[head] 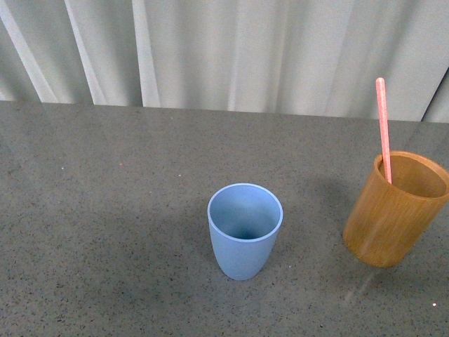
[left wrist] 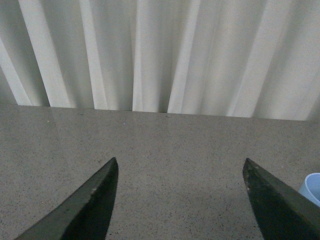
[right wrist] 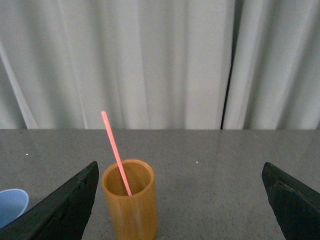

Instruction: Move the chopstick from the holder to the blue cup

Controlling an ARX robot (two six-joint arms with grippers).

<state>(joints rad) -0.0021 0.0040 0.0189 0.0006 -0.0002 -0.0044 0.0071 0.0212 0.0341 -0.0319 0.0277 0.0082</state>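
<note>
A pink-red chopstick (head: 383,130) stands leaning inside the orange-brown wooden holder (head: 393,210) at the right of the front view. The light-blue cup (head: 244,232) stands upright and empty near the middle of the table. Neither arm shows in the front view. In the right wrist view the holder (right wrist: 131,205) with the chopstick (right wrist: 115,152) sits ahead of my open right gripper (right wrist: 180,167), close to one dark finger (right wrist: 65,210). My left gripper (left wrist: 180,165) is open over bare table, with the blue cup's rim (left wrist: 312,187) just beside one finger.
The grey speckled tabletop (head: 105,210) stretches wide to the left of the cups. A white pleated curtain (head: 231,49) hangs behind the table's far edge. The holder stands near the right border of the front view.
</note>
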